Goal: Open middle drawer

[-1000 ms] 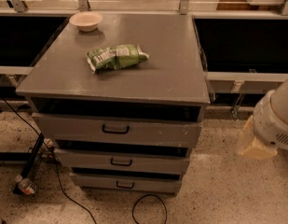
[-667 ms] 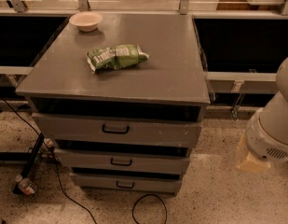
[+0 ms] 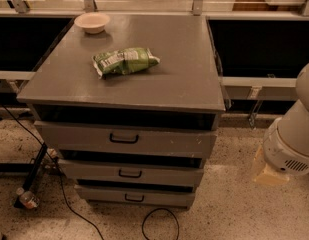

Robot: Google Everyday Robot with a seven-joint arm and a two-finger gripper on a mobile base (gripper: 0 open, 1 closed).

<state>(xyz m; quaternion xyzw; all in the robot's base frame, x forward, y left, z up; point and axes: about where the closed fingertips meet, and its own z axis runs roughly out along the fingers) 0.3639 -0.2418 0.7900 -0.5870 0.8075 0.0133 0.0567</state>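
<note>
Standing R of grey wooden cabinet [image 3: 184, 74], white robot arm [image 3: 294, 144] leaves grey flat-front middle drawer [image 3: 166, 176] w/ small black pull [image 3: 130, 173] unobstructed for approach; gripper in frame, open/shut cannot tell.

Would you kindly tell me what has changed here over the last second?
The robot arm at the right edge has come further into view, with its white joint now lower. The claw is in frame. The middle drawer, chip bag and bowl stayed put.
</note>
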